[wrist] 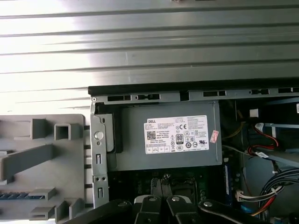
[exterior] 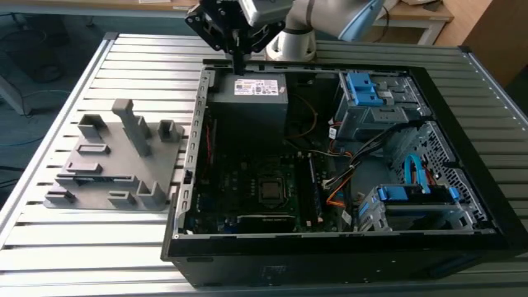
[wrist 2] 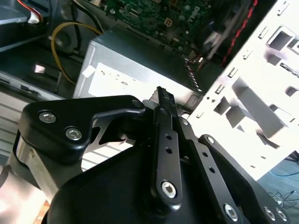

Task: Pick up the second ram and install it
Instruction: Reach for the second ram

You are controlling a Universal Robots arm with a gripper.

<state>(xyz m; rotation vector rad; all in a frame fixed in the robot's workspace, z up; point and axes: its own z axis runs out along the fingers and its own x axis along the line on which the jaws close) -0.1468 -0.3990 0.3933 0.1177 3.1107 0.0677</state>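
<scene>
Pincer: we see the gripper (exterior: 239, 67) hanging at about 12 o'clock on the exterior view's clock face, fingers pointing down. In the second wrist view (wrist 2: 163, 97) the two fingers lie pressed together into one thin dark bar. We see nothing held between them.
Arm: the pale arm (exterior: 330, 15) reaches in from about 1 o'clock in the exterior view.
Under the pincer: its tip hovers over the rim of the computer case (exterior: 330, 247), just beside the labelled power supply (exterior: 247, 105). We also see that box in the first wrist view (wrist: 168, 140).
Second ram: we find the second ram (exterior: 93, 179) lying flat in a long slot of the grey fixture (exterior: 123, 164). It is at about 9 o'clock in the exterior view and well apart from the gripper. In the first wrist view it shows as a dark, bluish strip (wrist: 18, 196) in the fixture (wrist: 70, 163).
Fixture: it sits on the slatted metal table (exterior: 83, 247), just beside the case's side wall, with its ribs upright.
Case interior: the motherboard (exterior: 247, 179) lies at the centre. Blue drive brackets (exterior: 367, 86) stand at about 2 o'clock.
Contact: we see the gripper touching neither the ram nor the fixture.
</scene>
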